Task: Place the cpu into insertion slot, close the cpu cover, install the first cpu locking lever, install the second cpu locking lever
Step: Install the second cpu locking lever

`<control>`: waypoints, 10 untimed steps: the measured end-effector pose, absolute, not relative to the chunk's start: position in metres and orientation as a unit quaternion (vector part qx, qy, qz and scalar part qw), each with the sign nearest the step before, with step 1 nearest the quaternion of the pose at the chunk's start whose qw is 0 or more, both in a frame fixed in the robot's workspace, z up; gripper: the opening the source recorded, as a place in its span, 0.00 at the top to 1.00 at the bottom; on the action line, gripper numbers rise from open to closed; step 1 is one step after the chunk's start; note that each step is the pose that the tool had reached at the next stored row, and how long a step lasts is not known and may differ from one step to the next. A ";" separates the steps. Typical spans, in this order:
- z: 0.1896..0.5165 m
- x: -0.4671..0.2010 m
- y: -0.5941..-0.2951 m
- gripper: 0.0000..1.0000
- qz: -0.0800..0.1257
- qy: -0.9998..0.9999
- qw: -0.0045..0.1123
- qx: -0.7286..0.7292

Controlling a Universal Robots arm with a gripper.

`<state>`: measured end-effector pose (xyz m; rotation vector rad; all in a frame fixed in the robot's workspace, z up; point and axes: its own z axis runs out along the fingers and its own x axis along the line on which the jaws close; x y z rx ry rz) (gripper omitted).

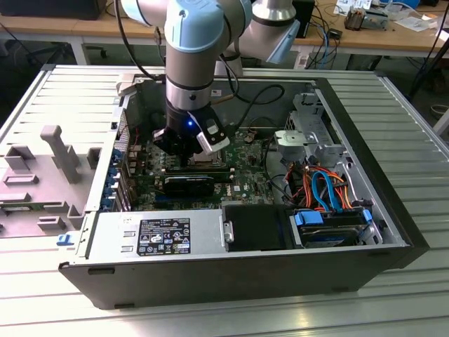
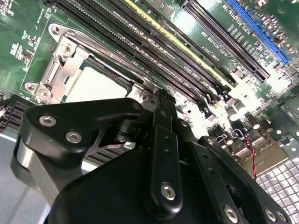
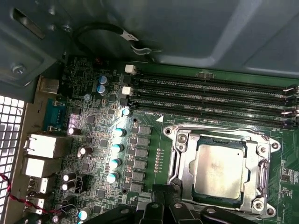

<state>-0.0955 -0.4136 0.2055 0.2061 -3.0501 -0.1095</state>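
Sitting flat in the insertion slot (image 3: 219,170), the cpu (image 3: 218,168) showed its dull silver top face-up in the first wrist view, edges squared w/ the socket rim. Square item, so no long axis to speak of; sides ran parallel & across to the nearby memory slots (image 3: 210,95).

- cpu cover (image 3: 183,156): silver frame lay down around the chip, top showing through its window. Whether levers were latched: cannot tell.
- Same socket in the second wrist view: cpu (image 2: 96,86) pale & glare-washed inside the cover frame (image 2: 63,60).
- gripper (image 3: 163,196): black fingertips stood just beside the socket's edge, at the rim, not over the chip's centre. In the second wrist view the gripper (image 2: 161,100) had fingers (image 2: 163,121) drawn together into one narrow stack, no gap seen, nothing clamped between them. Contact w/ the rim or a lever: cannot tell.
- motherboard (image 3: 93,154): green, w/ capacitors & rear ports to one side of the socket.
- exterior view: arm (image 1: 193,49) reached down into the open pc case (image 1: 245,274), gripper (image 1: 186,158) low over the board. Case lay on a slatted metal table (image 1: 56,91); power supply (image 1: 158,235) & drive w/ coloured cables (image 1: 326,186) sat along the near wall.
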 end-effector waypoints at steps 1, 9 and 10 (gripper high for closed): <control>0.205 -0.095 -0.413 0.89 -0.036 -0.996 0.041 0.067; 0.238 -0.096 -0.412 0.89 -0.035 -0.996 0.041 0.067; 0.242 -0.096 -0.412 0.89 -0.035 -0.996 0.041 0.067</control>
